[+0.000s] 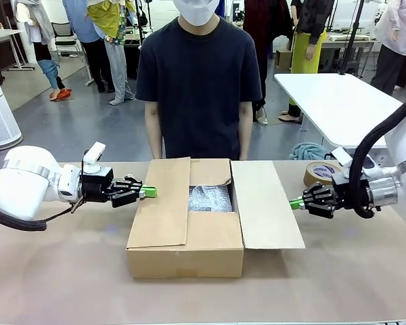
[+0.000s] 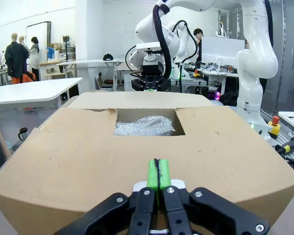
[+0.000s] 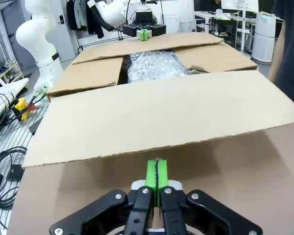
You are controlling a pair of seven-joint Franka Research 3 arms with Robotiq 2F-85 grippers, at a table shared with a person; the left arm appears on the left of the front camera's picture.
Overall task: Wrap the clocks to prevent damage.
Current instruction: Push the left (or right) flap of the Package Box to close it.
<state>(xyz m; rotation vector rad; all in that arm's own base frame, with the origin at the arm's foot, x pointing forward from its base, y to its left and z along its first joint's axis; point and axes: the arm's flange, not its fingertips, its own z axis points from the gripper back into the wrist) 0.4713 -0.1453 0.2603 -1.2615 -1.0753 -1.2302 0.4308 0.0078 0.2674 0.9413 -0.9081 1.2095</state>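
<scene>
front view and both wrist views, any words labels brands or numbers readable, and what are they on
No text can be read in any view.
Tape roll: dark print on its inner ring, too small and blurred to read.
Cardboard box: no print to be seen on the flaps or the front wall.

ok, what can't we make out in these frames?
Clocks: whatever lies under the bubble wrap is covered, all views.
Cardboard box interior: flaps hide most of it, front view.
Tape roll print: too small to read, front view.
</scene>
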